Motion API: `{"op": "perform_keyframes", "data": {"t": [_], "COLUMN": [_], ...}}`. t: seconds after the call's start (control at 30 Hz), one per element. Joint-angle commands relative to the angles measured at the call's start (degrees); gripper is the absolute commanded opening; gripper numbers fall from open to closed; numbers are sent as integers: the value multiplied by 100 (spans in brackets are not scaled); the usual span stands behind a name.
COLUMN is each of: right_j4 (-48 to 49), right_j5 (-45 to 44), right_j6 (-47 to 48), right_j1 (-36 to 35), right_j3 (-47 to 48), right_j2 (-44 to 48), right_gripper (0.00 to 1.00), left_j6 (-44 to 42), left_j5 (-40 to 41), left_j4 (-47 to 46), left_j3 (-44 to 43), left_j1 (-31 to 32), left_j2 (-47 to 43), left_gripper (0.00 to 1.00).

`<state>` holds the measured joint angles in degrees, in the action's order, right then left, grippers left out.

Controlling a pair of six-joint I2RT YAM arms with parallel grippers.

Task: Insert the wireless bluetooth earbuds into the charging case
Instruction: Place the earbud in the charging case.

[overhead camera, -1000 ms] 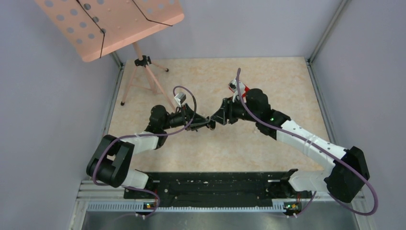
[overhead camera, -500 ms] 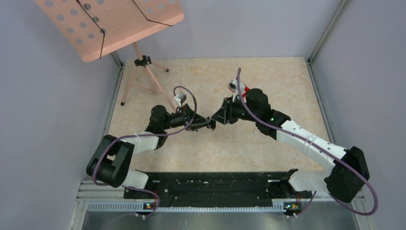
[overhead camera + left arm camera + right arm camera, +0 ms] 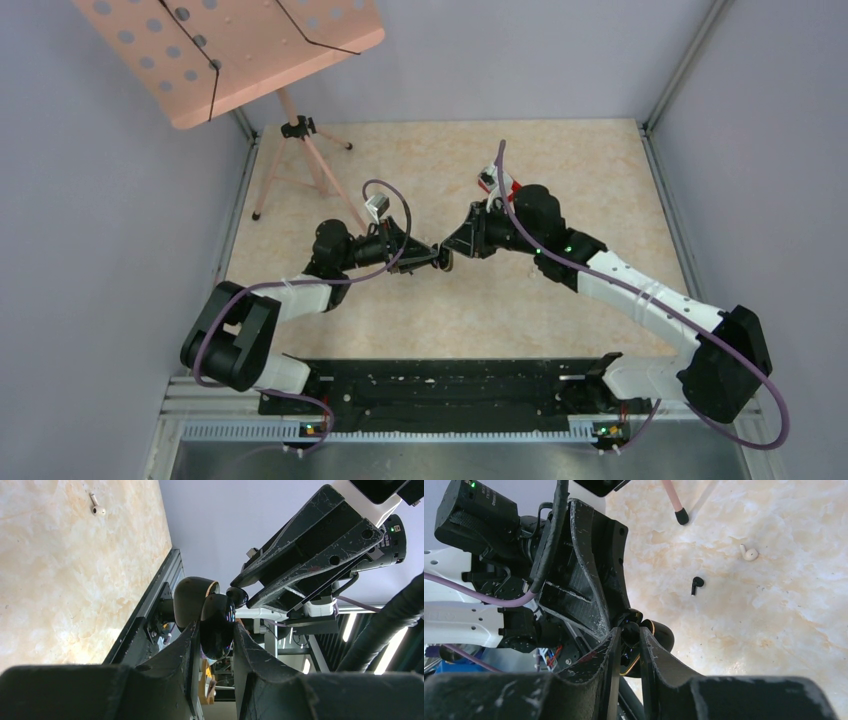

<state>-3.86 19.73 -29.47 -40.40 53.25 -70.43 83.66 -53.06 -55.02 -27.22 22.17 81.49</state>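
Note:
The glossy black charging case (image 3: 218,630) is held in the air by my left gripper, above the middle of the table (image 3: 444,261). My left gripper (image 3: 216,625) is shut on its body. Its lid (image 3: 192,600), with a gold rim, stands open to one side. My right gripper (image 3: 629,632) is closing on a dark earbud next to the lid (image 3: 660,633). Another dark earbud (image 3: 696,584) and the pale cream earbud (image 3: 749,554) lie loose on the marbled table; the pale one also shows in the left wrist view (image 3: 96,508). I cannot make them out in the top view.
A pink music stand (image 3: 230,50) on a tripod stands at the back left; one foot (image 3: 681,516) is close to the earbuds. Walls enclose the table on three sides. A black rail (image 3: 440,390) runs along the near edge.
The grippers stay tip to tip. The right gripper has closed further, and a little more of the case now shows between the tips.

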Motion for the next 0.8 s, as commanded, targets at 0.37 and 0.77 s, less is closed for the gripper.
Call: {"op": "perform_keyframes", "data": {"t": [0.37, 0.77], "right_j4": [224, 568], "right_j5": [-42, -135], "right_j6": [-272, -496], "right_j1": [-43, -38], "right_j3": [-284, -447], "right_j2": [138, 179], "right_gripper": [15, 14], "left_j6": [-100, -114], "left_j5": [186, 182], "left_j4": [-246, -250], "left_j3": [-108, -81], "left_j1": [17, 17], "left_j2": [-216, -233], "left_gripper": [0, 0]}}
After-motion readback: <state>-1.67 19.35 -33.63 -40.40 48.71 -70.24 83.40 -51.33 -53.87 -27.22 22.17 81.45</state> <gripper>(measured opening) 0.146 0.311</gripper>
